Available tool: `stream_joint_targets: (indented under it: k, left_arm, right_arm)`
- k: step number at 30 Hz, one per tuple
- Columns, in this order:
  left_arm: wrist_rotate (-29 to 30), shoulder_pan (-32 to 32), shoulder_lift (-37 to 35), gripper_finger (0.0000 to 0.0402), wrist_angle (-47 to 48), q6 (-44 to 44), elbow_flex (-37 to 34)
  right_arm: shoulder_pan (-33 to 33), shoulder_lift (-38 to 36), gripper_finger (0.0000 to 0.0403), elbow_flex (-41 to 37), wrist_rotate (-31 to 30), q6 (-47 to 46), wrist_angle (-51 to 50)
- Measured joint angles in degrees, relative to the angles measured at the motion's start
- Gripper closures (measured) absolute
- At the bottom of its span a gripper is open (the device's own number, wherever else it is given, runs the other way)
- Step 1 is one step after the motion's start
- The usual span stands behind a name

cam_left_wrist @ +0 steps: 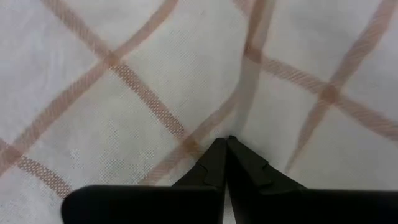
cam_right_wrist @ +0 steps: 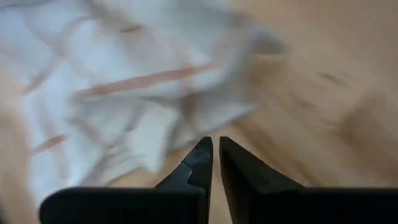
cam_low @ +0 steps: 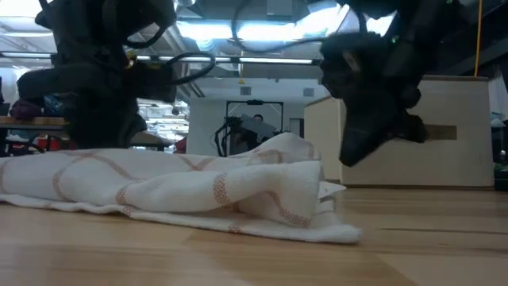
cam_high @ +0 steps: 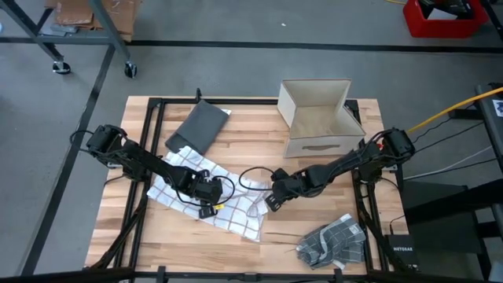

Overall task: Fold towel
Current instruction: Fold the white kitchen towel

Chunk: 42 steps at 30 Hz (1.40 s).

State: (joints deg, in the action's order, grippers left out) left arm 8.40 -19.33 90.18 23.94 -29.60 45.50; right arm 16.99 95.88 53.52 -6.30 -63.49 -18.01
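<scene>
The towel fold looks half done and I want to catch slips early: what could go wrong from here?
1. The left gripper is shut right on the white checked towel; if it pulls, the bunched cloth could drag rather than fold.
2. The right gripper sits slightly parted off the towel's edge; that edge may flop back.
3. The grey checked cloth lies near the right arm and might get swept.

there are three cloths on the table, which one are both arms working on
The white towel with the tan check, spread mid-table; the left pincer and right pincer are at it. The dark grey cloth and the crumpled grey checked cloth lie apart, untouched.
</scene>
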Motion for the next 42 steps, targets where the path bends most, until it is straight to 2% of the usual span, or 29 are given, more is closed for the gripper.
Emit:
stream_joint_targets:
  k: [7, 14, 22, 28, 35, 42]
  left_arm:
    - [0.78, -0.02, -1.91, 0.0401, -0.58, 2.81, 2.04]
    - [0.93, -0.02, -2.00, 0.0401, -0.48, 3.41, 1.66]
    - [1.01, -0.02, -2.02, 0.0401, -0.53, 6.05, 1.66]
    - [1.03, -0.02, -2.02, 0.0400, -0.59, 9.49, 1.68]
    - [1.04, -0.02, -2.06, 0.0400, -0.63, 10.66, 1.70]
    - [1.04, -0.02, -2.08, 0.0400, -0.63, 10.75, 1.72]
  right_arm:
    - [0.00, 0.00, 0.0368, 0.02, 3.68, 0.50, 6.45]
    - [0.00, 0.91, 0.0368, 0.02, 4.25, -5.26, 10.48]
    - [0.00, 5.42, 0.0362, 0.09, 12.62, -8.98, 23.15]
    - [0.00, 8.51, 0.0303, 0.07, 16.10, -14.24, 24.97]
    - [-0.13, 10.27, 0.0217, 0.04, 15.85, -18.24, 24.84]
    - [-0.13, 10.27, 0.0190, 0.07, 11.82, -18.33, 26.98]
